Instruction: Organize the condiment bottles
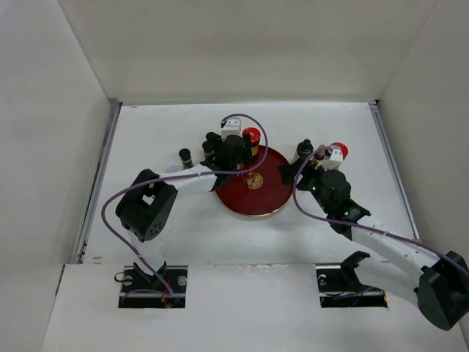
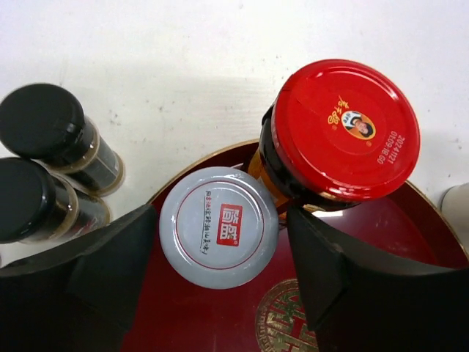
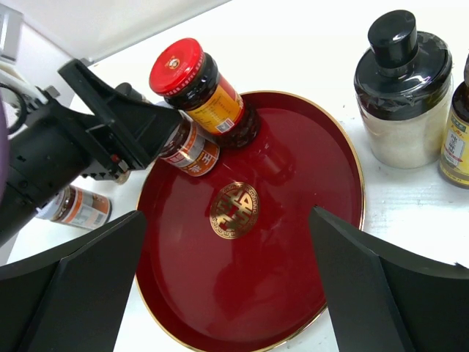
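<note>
Straddling grey-lidded jar point(image 2: 218, 226) on red tray point(image 2: 388, 242), beside red-capped jar point(image 2: 344, 128): left fingers point(image 2: 95, 271) spread, not clenched. Released, empty: right fingers point(image 3: 73, 279) over tray. Glass likely heavy, slippery, fragile; grip body just below lid.

The tray point(image 3: 242, 286) is deep red with a gold rim and gold centre medallion, on a white worktop point(image 2: 183, 59). The red-capped jar point(image 2: 344, 128) carries an orange label and a small portrait on its cap; the grey-lidded jar point(image 2: 218, 226) shows a thin red ring and red square logo.
</note>
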You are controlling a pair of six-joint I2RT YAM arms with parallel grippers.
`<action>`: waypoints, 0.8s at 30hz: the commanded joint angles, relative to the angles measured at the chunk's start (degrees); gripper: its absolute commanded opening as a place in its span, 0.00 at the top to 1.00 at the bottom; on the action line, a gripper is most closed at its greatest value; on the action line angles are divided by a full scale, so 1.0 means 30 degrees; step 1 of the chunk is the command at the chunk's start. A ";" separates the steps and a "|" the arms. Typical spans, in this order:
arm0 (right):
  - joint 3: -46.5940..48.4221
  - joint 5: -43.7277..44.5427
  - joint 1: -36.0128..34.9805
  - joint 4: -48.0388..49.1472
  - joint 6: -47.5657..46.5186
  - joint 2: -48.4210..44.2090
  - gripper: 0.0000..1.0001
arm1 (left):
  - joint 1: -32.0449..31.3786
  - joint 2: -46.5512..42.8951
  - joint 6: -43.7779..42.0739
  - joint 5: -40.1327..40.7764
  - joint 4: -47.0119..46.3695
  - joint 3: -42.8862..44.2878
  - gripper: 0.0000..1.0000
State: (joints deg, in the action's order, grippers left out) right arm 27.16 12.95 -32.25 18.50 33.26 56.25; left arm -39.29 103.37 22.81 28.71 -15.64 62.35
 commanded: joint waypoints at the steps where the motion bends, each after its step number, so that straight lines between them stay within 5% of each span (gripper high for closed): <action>1: 0.0088 -0.0157 0.0101 0.1099 0.0077 -0.0380 0.00 | -0.0306 -0.1700 -0.0307 0.0800 -0.1789 -0.0242 0.26; 10: 0.0059 -0.0215 0.0072 0.1069 0.0047 -0.0556 0.01 | -0.0892 -0.7057 -0.0338 0.2059 -0.1235 -0.4077 0.21; 12: 0.0059 -0.0273 0.0014 0.1127 0.0048 -0.0440 0.13 | -0.0689 -0.8610 -0.0046 0.2324 -0.0417 -0.5016 0.26; 16: 0.0351 -0.0274 -0.0045 0.1099 -0.0098 0.0116 0.55 | 0.0977 -1.0374 0.1387 0.2092 0.2189 -0.5694 0.36; 18: 0.0439 -0.0274 -0.0104 0.1040 -0.0099 0.0263 0.62 | 0.2119 -1.0202 0.1946 0.1217 0.3041 -0.5287 0.39; 21: 0.0381 -0.0274 -0.0104 0.1128 -0.0128 0.0352 0.57 | 0.3440 -0.9003 0.2036 -0.0542 0.3396 -0.4087 0.40; 24: 0.0352 -0.0186 -0.0104 0.1128 -0.0128 0.0411 0.33 | 0.3999 -0.7392 0.1744 -0.1481 0.3601 -0.2564 0.40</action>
State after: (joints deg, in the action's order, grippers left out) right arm 27.16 12.80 -32.32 18.52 33.06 57.45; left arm -27.90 78.32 27.31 29.41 -6.31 49.67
